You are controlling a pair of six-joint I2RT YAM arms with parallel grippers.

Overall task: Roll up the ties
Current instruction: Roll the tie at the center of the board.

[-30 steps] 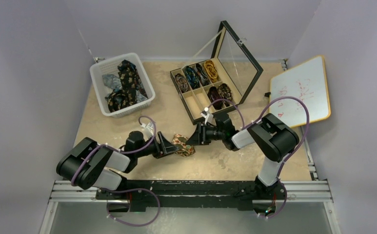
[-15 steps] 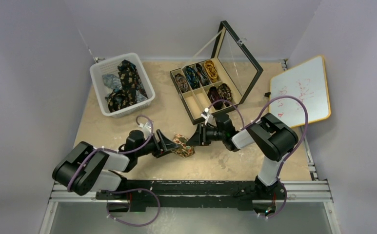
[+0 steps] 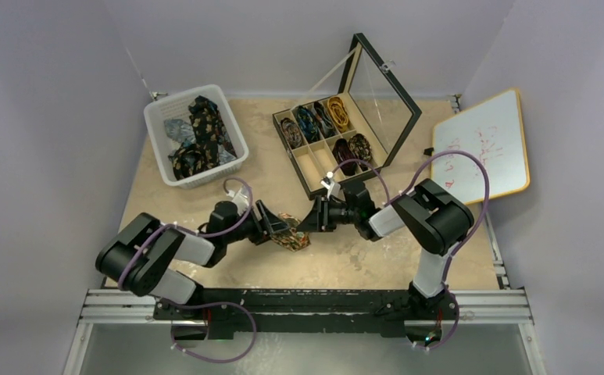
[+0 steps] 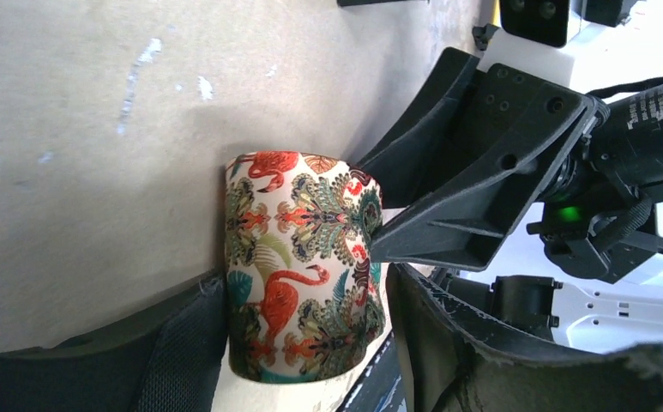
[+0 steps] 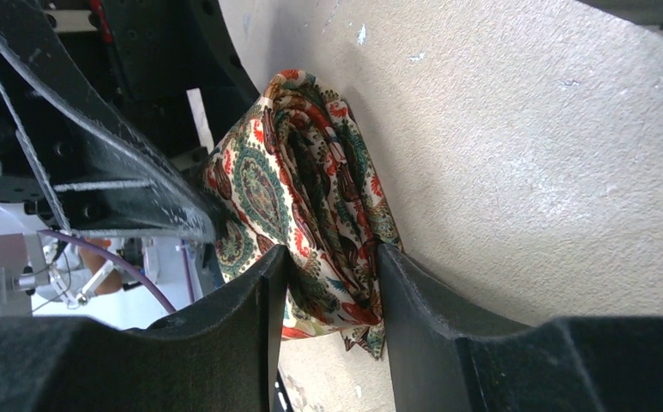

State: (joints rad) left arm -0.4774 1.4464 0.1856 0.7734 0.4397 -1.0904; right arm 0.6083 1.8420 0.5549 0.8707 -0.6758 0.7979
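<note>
Two lilac walls (image 3: 244, 39) corner scuffed tan tabletop (image 3: 361, 258) with coiled tie (image 3: 292, 233).

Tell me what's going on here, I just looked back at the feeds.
Both arms are working one rolled tie at mid-table. The left gripper is closing on the coil across its sides, while the right gripper pinches its folded layers from the opposite side. Loose ties wait in the white basket, and the open box holds several finished coils, with two front compartments empty.
</note>
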